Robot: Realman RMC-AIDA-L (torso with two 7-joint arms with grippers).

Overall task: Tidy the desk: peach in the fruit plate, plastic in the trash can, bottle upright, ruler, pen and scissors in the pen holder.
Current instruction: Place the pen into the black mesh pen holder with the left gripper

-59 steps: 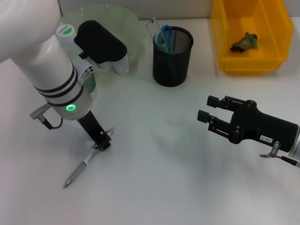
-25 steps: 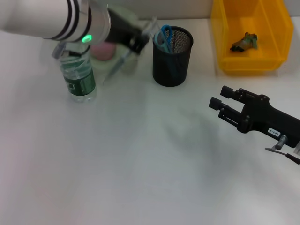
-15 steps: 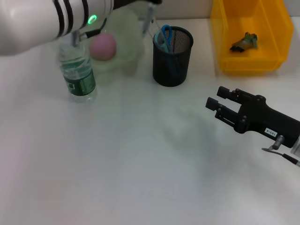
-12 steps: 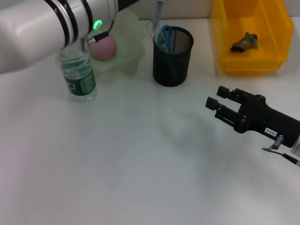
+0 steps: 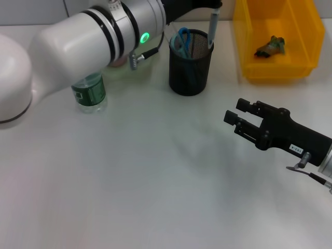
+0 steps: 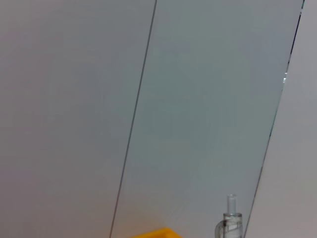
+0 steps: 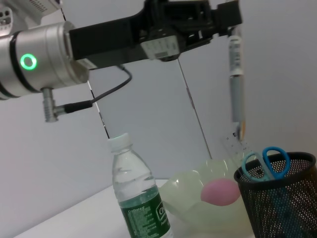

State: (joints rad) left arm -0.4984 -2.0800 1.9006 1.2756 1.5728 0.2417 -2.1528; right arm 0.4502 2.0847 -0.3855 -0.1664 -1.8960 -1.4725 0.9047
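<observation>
My left gripper (image 5: pixel 212 6) is shut on the silver-grey pen (image 5: pixel 211 30), which hangs upright, tip down, over the rim of the black mesh pen holder (image 5: pixel 190 67). The right wrist view shows the same: left gripper (image 7: pixel 229 22), pen (image 7: pixel 237 87), pen holder (image 7: pixel 282 198). Blue scissors (image 5: pixel 182 40) stand in the holder, and a clear ruler (image 7: pixel 232 145) shows just behind it. The peach (image 7: pixel 222 191) lies in the pale green fruit plate (image 7: pixel 190 198). The bottle (image 5: pixel 89 93) stands upright. The yellow trash can (image 5: pixel 301 31) holds crumpled plastic (image 5: pixel 271 46). My right gripper (image 5: pixel 234 110) hovers open at the right.
My left arm's white forearm (image 5: pixel 88 36) stretches across the back left of the desk (image 5: pixel 155 181), covering the plate and the top of the bottle in the head view. The trash can stands at the back right, just beyond the holder.
My left arm lifted the pen off the desk, swung it back past the bottle and plate, and now holds it over the pen holder. The right gripper shifted only slightly.
</observation>
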